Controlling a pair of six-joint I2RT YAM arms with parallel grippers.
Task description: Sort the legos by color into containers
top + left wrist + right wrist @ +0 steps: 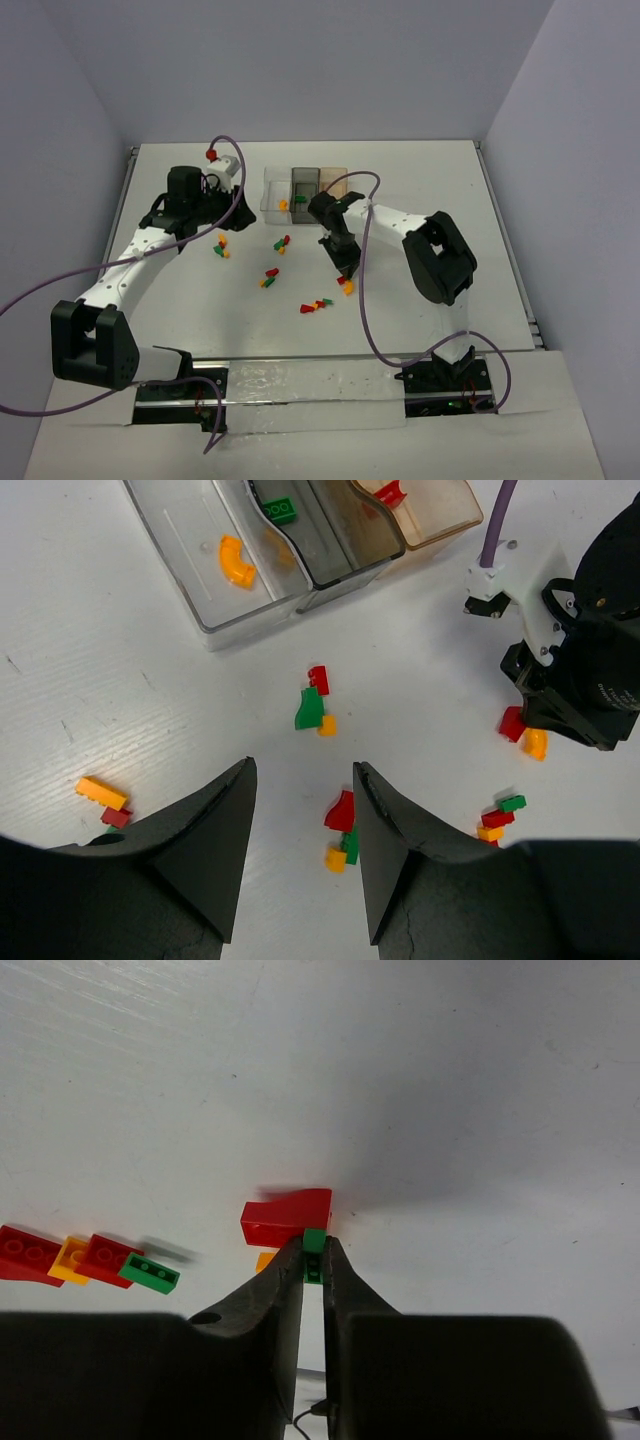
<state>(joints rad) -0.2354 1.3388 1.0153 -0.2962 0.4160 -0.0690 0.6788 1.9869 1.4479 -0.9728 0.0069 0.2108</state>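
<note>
Three joined containers (pixel 303 184) stand at the back middle. In the left wrist view the clear bin (pixel 180 550) holds an orange curved brick (pixel 237 562), the dark bin (pixel 345 550) a green brick (pixel 279 510), and the amber bin (pixel 440 515) a red brick (pixel 392 494). My right gripper (pixel 313 1243) is low at the table and shut on a small green brick (pixel 314 1248), against a red brick (pixel 287 1217) and an orange one (pixel 265 1259); it also shows in the top view (pixel 346 272). My left gripper (pixel 300 770) is open and empty, above a red-green-orange cluster (pixel 342 830).
Loose legos lie in clusters on the white table: near the left gripper (pixel 221 246), below the bins (pixel 282 243), mid-table (pixel 269 276) and further forward (pixel 316 306). In the right wrist view a row of red, orange and green bricks (pixel 90 1260) lies at the left.
</note>
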